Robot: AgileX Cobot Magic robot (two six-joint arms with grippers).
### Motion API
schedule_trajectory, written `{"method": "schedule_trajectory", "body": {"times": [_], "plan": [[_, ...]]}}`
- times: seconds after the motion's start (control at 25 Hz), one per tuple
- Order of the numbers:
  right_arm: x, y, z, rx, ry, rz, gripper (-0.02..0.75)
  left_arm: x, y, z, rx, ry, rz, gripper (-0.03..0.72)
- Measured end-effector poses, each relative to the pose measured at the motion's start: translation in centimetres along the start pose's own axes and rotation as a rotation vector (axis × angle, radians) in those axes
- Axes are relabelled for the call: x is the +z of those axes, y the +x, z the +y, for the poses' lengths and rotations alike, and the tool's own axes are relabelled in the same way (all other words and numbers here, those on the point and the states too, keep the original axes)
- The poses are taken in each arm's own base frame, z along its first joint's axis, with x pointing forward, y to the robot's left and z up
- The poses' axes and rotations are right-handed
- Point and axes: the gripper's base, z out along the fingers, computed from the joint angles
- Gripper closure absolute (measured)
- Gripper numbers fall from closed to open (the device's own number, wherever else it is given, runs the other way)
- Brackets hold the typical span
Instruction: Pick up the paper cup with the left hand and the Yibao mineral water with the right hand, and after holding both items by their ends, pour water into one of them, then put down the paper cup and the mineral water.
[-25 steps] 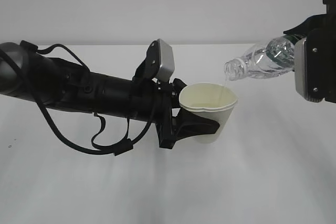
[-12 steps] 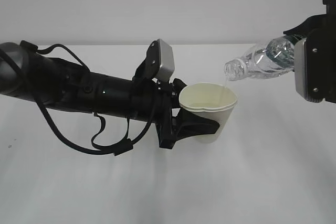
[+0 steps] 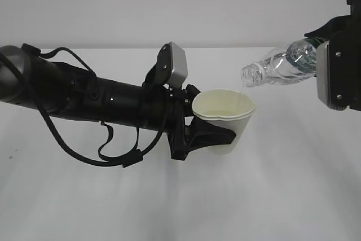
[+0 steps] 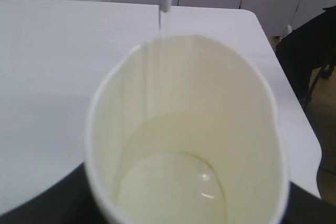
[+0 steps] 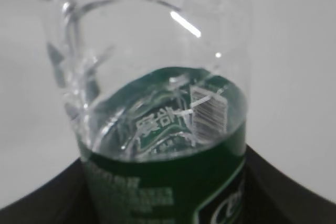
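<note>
Clear water runs from your right end effector's (image 3: 316, 60) clamped bottle (image 3: 279, 65) into the left's (image 3: 217, 134) gripped cup (image 3: 225, 118); setting both down remains.

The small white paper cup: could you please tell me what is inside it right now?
Inside the small white tapered paper cup, a shallow pool of clear water covers the cream bottom, fed by a thin stream falling from the clear ribbed plastic bottle. The cup's near inner wall is hidden.
</note>
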Motion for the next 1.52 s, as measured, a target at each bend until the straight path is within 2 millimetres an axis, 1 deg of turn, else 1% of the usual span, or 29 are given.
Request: {"method": "schedule_trajectory", "body": {"times": [1.52], "plan": [[0.0, 0.03, 0.05, -0.019, -0.006, 0.004, 0.276, 0.0, 0.01, -0.01, 0.001, 0.001, 0.001, 0.26]]}}
